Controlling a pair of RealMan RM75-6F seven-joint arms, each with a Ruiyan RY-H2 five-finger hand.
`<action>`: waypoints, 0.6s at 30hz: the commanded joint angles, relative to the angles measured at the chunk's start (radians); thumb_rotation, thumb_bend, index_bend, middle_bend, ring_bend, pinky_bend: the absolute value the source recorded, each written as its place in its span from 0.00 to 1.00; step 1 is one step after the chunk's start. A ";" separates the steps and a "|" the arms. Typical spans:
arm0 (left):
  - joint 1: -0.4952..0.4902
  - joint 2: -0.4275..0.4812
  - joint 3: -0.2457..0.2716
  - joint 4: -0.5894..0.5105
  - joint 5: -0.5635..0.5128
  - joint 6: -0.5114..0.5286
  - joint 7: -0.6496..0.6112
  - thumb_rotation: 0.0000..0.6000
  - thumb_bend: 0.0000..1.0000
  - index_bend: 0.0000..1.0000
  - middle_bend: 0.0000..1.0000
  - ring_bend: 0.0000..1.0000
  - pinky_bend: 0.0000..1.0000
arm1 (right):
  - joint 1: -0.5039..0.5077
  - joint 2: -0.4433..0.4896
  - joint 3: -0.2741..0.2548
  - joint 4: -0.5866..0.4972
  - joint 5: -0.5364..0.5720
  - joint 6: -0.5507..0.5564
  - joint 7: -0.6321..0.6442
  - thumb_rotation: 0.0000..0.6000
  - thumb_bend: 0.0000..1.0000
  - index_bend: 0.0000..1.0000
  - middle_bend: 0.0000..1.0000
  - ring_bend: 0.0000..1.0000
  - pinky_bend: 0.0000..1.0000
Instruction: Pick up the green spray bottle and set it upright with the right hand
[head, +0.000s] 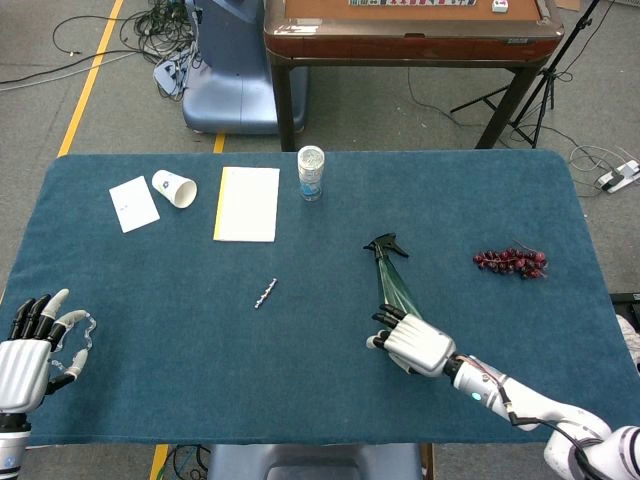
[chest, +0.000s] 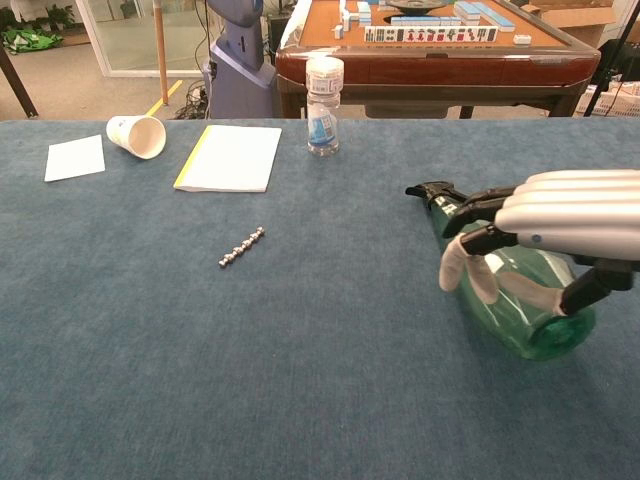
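While the green spray bottle (chest: 500, 290) is lying on its side right of the surface's middle, the right hand (chest: 560, 235) is covering its body w/ fingers (chest: 470, 268) curling around it, prob. securing grip before tilting it upright.

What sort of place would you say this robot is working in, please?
Probably an indoor robot lab or test room: loose cables trail over the grey floor, a stand's legs rise behind the blue-covered table, and a wooden game table holds rows of tiles.
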 joint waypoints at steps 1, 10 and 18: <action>-0.002 -0.002 0.001 -0.005 0.003 -0.002 0.006 1.00 0.35 0.27 0.07 0.04 0.00 | -0.011 0.052 -0.024 0.009 0.002 0.007 -0.006 1.00 0.72 0.34 0.48 0.13 0.11; -0.006 -0.009 0.002 -0.015 0.009 -0.006 0.021 1.00 0.35 0.27 0.07 0.04 0.00 | -0.035 0.093 0.006 0.040 0.079 0.046 -0.029 1.00 0.68 0.34 0.47 0.13 0.11; -0.001 -0.006 0.005 -0.015 0.006 -0.002 0.017 1.00 0.35 0.27 0.07 0.04 0.00 | -0.038 0.076 0.087 -0.008 0.164 0.109 -0.018 1.00 0.11 0.33 0.38 0.13 0.11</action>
